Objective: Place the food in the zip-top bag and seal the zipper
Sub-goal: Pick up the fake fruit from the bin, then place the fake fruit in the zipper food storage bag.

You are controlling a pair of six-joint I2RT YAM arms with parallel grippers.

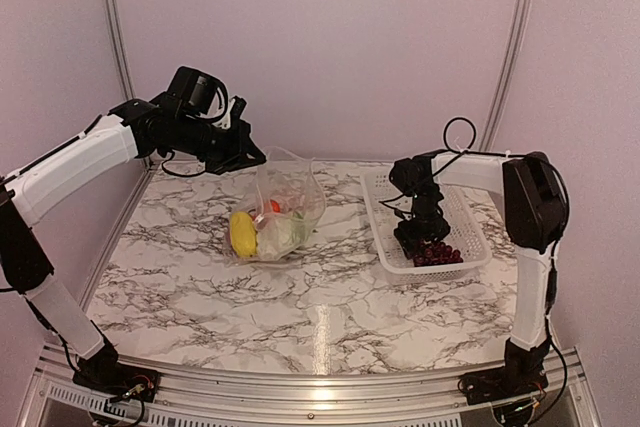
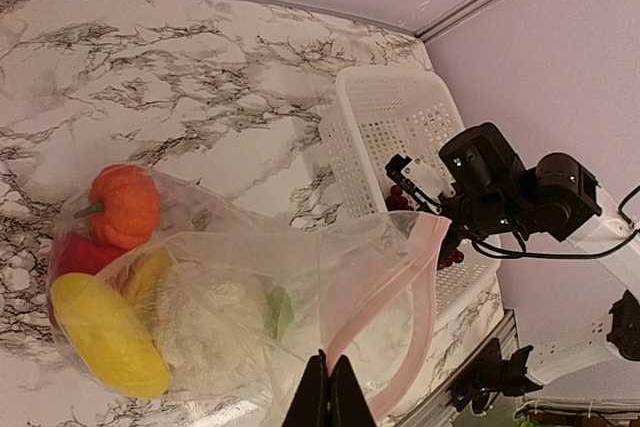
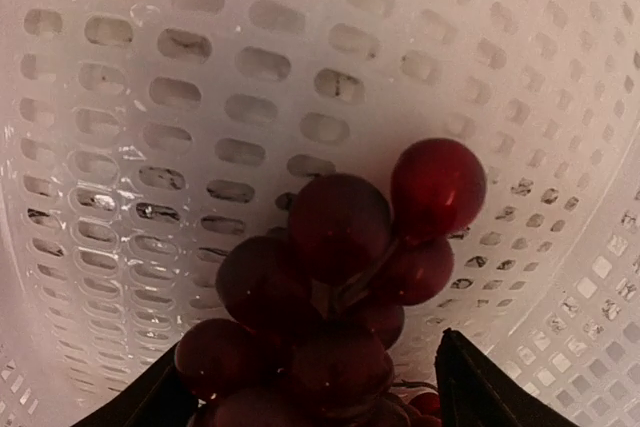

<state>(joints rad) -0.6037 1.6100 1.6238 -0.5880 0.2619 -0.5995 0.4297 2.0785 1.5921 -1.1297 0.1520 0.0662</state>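
Observation:
The clear zip-top bag sits on the marble table, mouth held up. Through it I see an orange round fruit, the red pepper, a yellow piece and the white cauliflower. My left gripper is shut on the bag's mouth at the pink-tinted zipper strip; it also shows in the top view. My right gripper is open, down in the white basket, with a finger on each side of the dark purple grape bunch.
The white lattice basket stands at the right of the table, grapes at its near end. The right arm reaches into it. Walls and metal posts close off the back and sides.

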